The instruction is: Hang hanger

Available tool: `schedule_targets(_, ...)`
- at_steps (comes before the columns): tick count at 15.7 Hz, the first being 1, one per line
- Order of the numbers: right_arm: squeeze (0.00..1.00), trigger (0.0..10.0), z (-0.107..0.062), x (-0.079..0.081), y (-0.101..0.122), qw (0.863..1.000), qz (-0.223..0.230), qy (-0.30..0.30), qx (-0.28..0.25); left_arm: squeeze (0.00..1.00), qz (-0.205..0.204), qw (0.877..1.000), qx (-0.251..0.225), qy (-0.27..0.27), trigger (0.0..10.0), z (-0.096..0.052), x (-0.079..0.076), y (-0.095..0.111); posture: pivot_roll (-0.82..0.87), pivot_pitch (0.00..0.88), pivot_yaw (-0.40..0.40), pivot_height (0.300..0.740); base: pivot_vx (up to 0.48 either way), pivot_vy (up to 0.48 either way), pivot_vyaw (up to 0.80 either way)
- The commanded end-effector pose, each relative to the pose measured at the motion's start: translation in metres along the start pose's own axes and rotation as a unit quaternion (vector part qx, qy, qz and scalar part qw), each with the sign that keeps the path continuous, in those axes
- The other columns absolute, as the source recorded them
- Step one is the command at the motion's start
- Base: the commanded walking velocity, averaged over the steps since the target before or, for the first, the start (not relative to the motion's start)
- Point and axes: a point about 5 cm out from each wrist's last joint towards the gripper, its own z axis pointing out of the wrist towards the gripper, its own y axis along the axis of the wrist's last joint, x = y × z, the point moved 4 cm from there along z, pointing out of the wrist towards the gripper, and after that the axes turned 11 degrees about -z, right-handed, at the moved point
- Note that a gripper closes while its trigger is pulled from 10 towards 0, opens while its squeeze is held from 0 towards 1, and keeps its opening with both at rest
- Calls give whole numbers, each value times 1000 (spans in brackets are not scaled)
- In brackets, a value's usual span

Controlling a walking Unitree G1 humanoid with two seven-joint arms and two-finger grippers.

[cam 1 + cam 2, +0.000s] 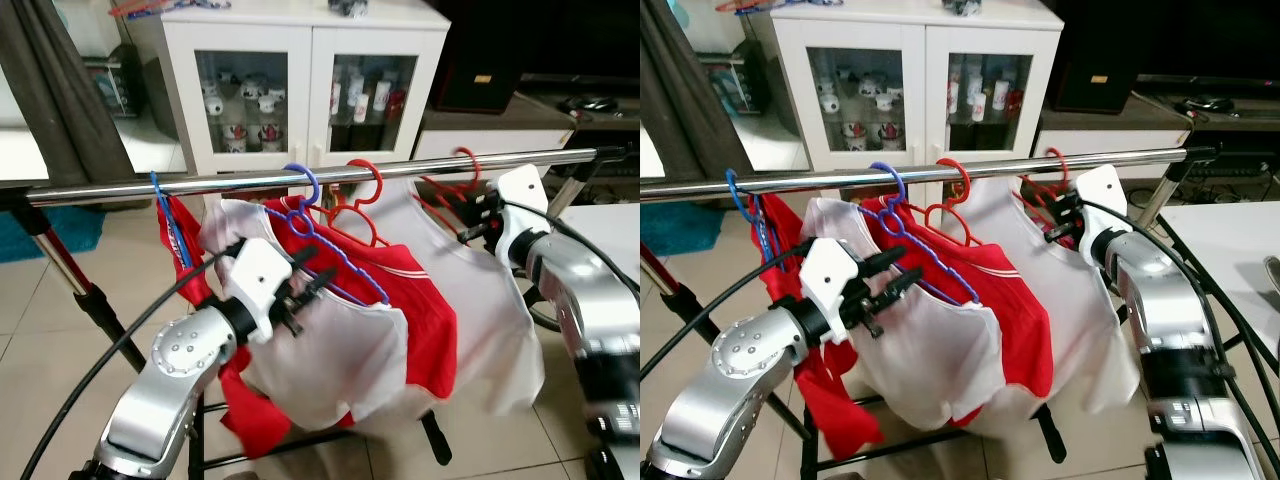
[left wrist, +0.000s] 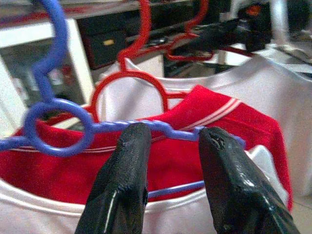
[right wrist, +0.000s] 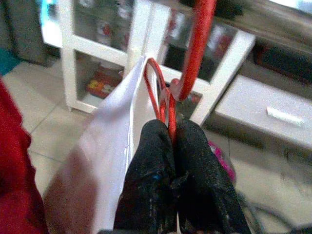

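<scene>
Nearest the camera, the left pincer (image 1: 305, 285) reaches up from the lower left, its two black fingers (image 2: 122, 185) spread apart with the twisted shoulder bar of the blue hanger (image 1: 330, 262) running between their tips; whether the fingers touch the bar cannot be told. That blue hanger carries a white shirt (image 1: 330, 360), and its hook is looped over the steel rail (image 1: 100, 188).

On the far right, the right pincer (image 1: 478, 215) sits just under the rail with its fingers (image 3: 156, 175) pressed together on the thin wire of a red hanger (image 1: 452, 190), whose hook curves over the rail. A white garment (image 1: 480, 320) hangs from this hanger beside the pincer.

Between the two, another red hanger (image 1: 365, 195) hooks on the rail, and a further blue hanger (image 1: 165, 210) hangs near the rail's left end with red cloth.

Beyond the rail stands a white cabinet (image 1: 300, 60) with glass doors, mugs (image 1: 240, 120) showing inside, on a pale tiled floor (image 1: 60, 330).
</scene>
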Motion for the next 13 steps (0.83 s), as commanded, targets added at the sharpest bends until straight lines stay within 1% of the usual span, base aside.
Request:
schedule_targets(1, 0, 10000, 0, -13, -3, 999, 20, -26, 13, 0, 0, 1000, 0, -19, 10000, 0, -7, 2, 6, 0, -32, 740, 0, 0, 0)
schedule_targets(2, 0, 10000, 2, -19, -10, 998, 35, -35, 31, 0, 0, 1000, 2, -23, 10000, 0, -8, 2, 8, 0, -31, 740, 0, 0, 0)
schedule_targets(3, 0, 10000, 4, -22, -17, 997, 42, -34, 46, 0, 1, 1000, 4, -25, 10000, -1, -8, 1, 9, 0, -31, 740, 0, 0, 0)
schedule_targets(5, 0, 10000, 5, -28, -29, 996, 48, -33, 68, 0, 2, 1000, 8, -28, 10000, -2, -8, 0, 9, 0, -31, 740, 0, 0, 0)
schedule_targets(6, 0, 10000, 5, -37, -36, 995, 50, -42, 78, 0, 2, 1000, 9, -28, 10000, -2, -9, 0, 9, 0, -31, 740, 0, 0, 0)
schedule_targets(7, 0, 10000, 3, -47, -45, 993, 32, -57, 99, 0, 1, 999, 11, -30, 10000, -1, -8, -1, 7, 0, -30, 740, 0, 0, 0)
schedule_targets(8, 0, 10000, 3, -49, -46, 993, 35, -58, 100, 0, -1, 999, 12, -31, 10000, -1, -8, -1, 7, 0, -30, 740, 0, 0, 0)
schedule_targets(9, 329, 10000, 4, -48, -48, 993, 42, -54, 100, 0, -2, 999, 13, -32, 10000, -1, -8, -2, 8, 0, -29, 740, 0, 0, 0)
schedule_targets(10, 1000, 10000, 7, -45, -43, 994, 52, -40, 82, 0, -4, 999, 14, -29, 10000, 0, -7, -2, 8, 0, -28, 740, 0, 0, 0)
schedule_targets(11, 1000, 10000, 7, -45, -38, 996, 49, -32, 67, 0, -2, 1000, 17, -20, 10000, 0, -4, -3, 8, 0, -26, 740, 0, 0, 0)
schedule_targets(12, 1000, 10000, 4, -49, -29, 998, 34, -26, 38, 0, 0, 1000, 17, 16, 10000, 0, 6, -6, 8, 0, -23, 740, 0, 0, 0)
schedule_targets(13, 1000, 10000, -12, -50, -16, 999, 48, 6, -5, 0, 5, 998, 8, 55, 10000, 0, 21, -3, 1, 0, -13, 740, 0, 0, 0)
